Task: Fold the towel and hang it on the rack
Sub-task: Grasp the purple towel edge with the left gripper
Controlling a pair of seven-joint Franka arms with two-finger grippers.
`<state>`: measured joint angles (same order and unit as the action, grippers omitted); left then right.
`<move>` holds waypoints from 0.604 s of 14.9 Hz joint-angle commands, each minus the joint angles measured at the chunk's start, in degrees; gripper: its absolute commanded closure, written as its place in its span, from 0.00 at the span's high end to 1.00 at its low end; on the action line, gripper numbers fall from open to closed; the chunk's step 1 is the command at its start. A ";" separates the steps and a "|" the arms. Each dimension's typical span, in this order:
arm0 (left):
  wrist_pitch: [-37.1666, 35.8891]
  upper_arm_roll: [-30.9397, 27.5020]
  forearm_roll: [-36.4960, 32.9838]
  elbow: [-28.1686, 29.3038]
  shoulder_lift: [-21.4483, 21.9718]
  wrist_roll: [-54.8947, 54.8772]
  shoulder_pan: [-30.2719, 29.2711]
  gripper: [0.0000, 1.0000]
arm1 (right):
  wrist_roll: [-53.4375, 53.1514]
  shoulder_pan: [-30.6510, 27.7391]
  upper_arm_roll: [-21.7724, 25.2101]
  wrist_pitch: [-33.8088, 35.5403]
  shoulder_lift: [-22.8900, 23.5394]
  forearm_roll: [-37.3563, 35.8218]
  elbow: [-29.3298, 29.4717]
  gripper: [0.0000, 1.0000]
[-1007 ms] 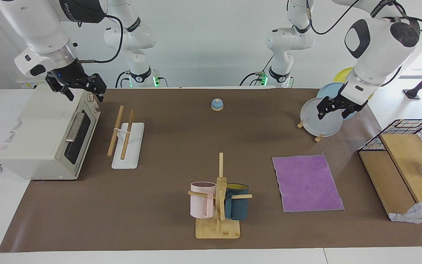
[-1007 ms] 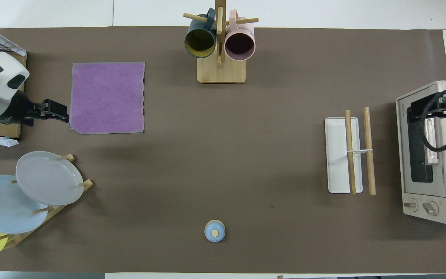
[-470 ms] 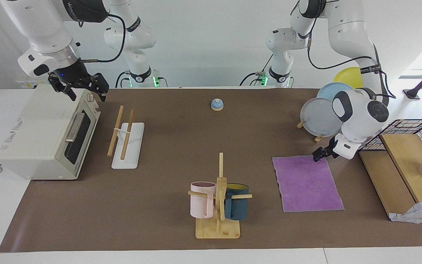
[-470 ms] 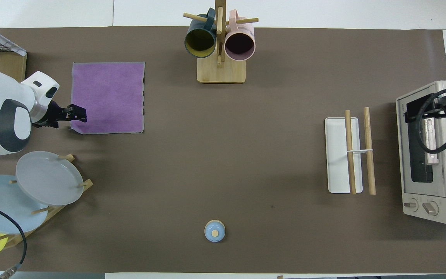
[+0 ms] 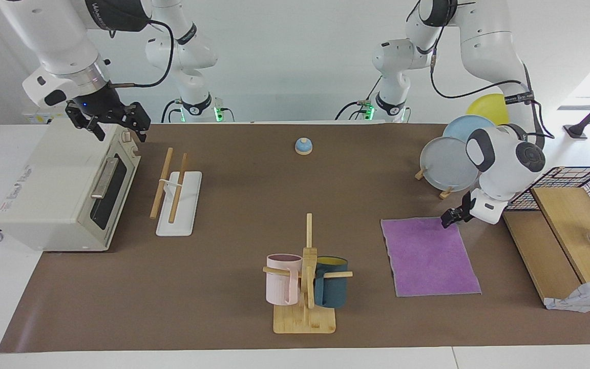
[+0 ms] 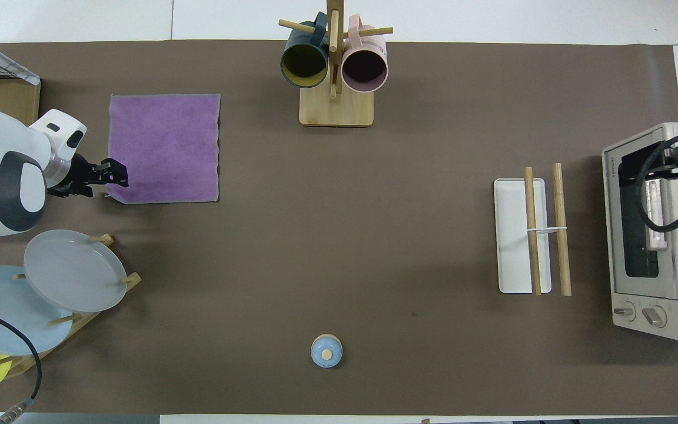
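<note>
The towel (image 5: 429, 256) lies flat on the brown mat, purple face up, toward the left arm's end of the table; it also shows in the overhead view (image 6: 163, 148). My left gripper (image 5: 451, 216) is low at the towel's corner nearest the robots, on the wooden box's side, also seen from overhead (image 6: 112, 175). The rack (image 5: 186, 205), two light-wood rods on a white base, stands beside the toaster oven and shows from overhead too (image 6: 515, 235). My right gripper (image 5: 113, 122) is open and empty, up over the toaster oven's top edge.
A toaster oven (image 5: 54, 184) sits at the right arm's end. A bamboo mug tree (image 5: 305, 279) with two mugs stands at the mat's edge farthest from the robots. A plate stand (image 5: 448, 164), a wooden box with a wire basket (image 5: 556, 230) and a small blue bell (image 5: 303, 146) are also here.
My left gripper came down from in front of the plate stand to the towel's corner, then shifted only slightly. The right gripper stayed over the toaster oven. The towel has not moved.
</note>
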<state>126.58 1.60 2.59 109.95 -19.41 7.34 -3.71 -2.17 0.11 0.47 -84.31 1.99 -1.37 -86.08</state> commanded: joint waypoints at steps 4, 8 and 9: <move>1.21 0.16 0.66 2.11 0.52 1.63 -0.86 0.54 | 1.38 -0.72 -0.30 -0.07 -0.85 0.76 -0.75 1.00; 0.42 0.16 0.66 2.11 0.61 1.63 -1.03 0.18 | 1.38 -0.81 -0.30 -0.07 -0.85 0.76 -0.75 1.00; 0.25 0.16 0.66 2.19 0.69 1.63 -0.95 0.05 | 1.38 -0.81 -0.30 -0.07 -0.85 0.76 -0.75 1.00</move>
<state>126.53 1.59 2.59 110.90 -19.46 8.68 -4.20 -2.17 0.11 0.47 -84.31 1.99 -1.37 -86.08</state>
